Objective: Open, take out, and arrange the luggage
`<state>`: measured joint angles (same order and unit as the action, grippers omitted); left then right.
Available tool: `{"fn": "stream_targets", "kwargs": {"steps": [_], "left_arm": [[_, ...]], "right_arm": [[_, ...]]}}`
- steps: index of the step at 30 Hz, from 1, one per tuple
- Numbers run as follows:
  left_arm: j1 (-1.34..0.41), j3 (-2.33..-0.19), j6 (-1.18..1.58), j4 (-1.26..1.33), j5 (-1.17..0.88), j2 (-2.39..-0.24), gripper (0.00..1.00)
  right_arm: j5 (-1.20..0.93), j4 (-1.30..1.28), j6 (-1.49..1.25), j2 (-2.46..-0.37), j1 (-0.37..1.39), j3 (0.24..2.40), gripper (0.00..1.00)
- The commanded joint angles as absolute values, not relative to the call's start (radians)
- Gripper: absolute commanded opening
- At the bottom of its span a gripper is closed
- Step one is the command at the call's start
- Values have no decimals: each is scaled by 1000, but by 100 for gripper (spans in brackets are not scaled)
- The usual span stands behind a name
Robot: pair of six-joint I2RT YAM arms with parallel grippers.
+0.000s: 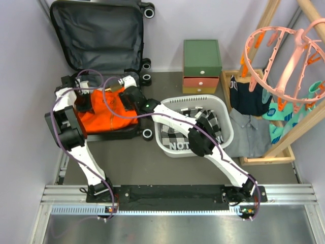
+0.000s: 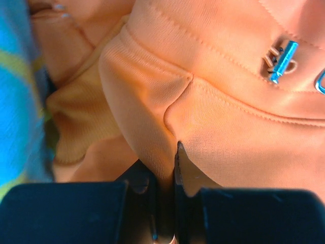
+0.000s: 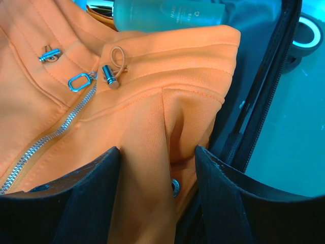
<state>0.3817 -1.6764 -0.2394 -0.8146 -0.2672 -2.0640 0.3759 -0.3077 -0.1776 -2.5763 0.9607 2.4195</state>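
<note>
The luggage (image 1: 96, 35) lies open at the far left, its grey-lined lid propped against the wall. An orange zip jacket (image 1: 104, 114) fills its lower half. My left gripper (image 1: 84, 104) is at the jacket's left side; in the left wrist view it (image 2: 167, 162) is shut on a pinched fold of the orange jacket (image 2: 213, 101). My right gripper (image 1: 129, 96) is at the jacket's right corner; in the right wrist view it (image 3: 156, 152) is open, its fingers straddling a fold of the jacket (image 3: 142, 101) by the luggage's black zipper rim (image 3: 259, 101).
A teal bottle (image 3: 167, 15) lies past the jacket, and blue-and-yellow cloth (image 2: 18, 101) lies beside it. A white laundry basket (image 1: 223, 119) with checked clothes stands to the right. A green-and-orange drawer box (image 1: 202, 66), a pink peg hanger (image 1: 284, 56) and a wooden rack (image 1: 269, 157) stand further right.
</note>
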Motion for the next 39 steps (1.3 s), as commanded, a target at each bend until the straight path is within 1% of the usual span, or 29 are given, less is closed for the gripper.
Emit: {"fn": "stream_targets", "kwargs": {"steps": [1,3,4,8,10,12,14,15,16,18,20,22,23,28,31,34,35,36,37,38,39], "left_arm": [[362,-1629,-236,-772,-200,-1936,5],[364,-1626,-238,-768,-103,-1959,29],[364,-1628,-236,-773,-66,-1973,48],[374,-1632,-236,-765,29,-2034,64],[376,-1644,-232,-756,63,-2049,65],[376,-1651,-232,-744,74,-2069,72],[376,-1675,-227,-749,97,-2089,75],[377,-1690,-227,-750,104,-2094,78],[377,-1697,-230,-749,103,-2095,87],[379,-1712,-235,-749,81,-2112,89],[379,-1742,-250,-814,45,-2166,89],[379,-1779,-264,-863,14,-2201,83],[380,-1776,-270,-870,-35,-2215,81],[379,-1787,-282,-870,-57,-2258,81],[376,-1844,-296,-942,-100,-2312,81],[367,-1850,-311,-974,-199,-2332,73],[367,-1845,-314,-979,-233,-2327,67],[365,-1842,-324,-991,-271,-2326,63],[365,-1844,-324,-1011,-341,-2326,56],[364,-1845,-325,-1020,-369,-2319,51],[364,-1845,-330,-1026,-396,-2315,39]], "right_arm": [[327,-370,-218,-2543,948,2375,60],[324,-367,-219,-2539,946,2368,60],[324,-370,-218,-2537,945,2367,60],[321,-370,-212,-2528,946,2352,60],[319,-367,-207,-2519,945,2342,60],[321,-368,-204,-2517,945,2341,60],[318,-370,-201,-2514,945,2341,60],[318,-370,-199,-2516,945,2339,60],[318,-368,-199,-2513,946,2341,60],[318,-367,-199,-2514,946,2341,60],[318,-365,-202,-2514,946,2341,60],[314,-362,-201,-2516,946,2339,60],[314,-362,-201,-2517,946,2339,60],[313,-367,-202,-2519,946,2338,60],[307,-365,-202,-2517,946,2336,60],[308,-359,-202,-2513,946,2330,60],[311,-359,-204,-2510,946,2330,60],[310,-359,-204,-2511,946,2329,60],[310,-359,-204,-2511,945,2329,60],[310,-360,-204,-2510,946,2330,60],[310,-360,-206,-2510,946,2329,60]]}}
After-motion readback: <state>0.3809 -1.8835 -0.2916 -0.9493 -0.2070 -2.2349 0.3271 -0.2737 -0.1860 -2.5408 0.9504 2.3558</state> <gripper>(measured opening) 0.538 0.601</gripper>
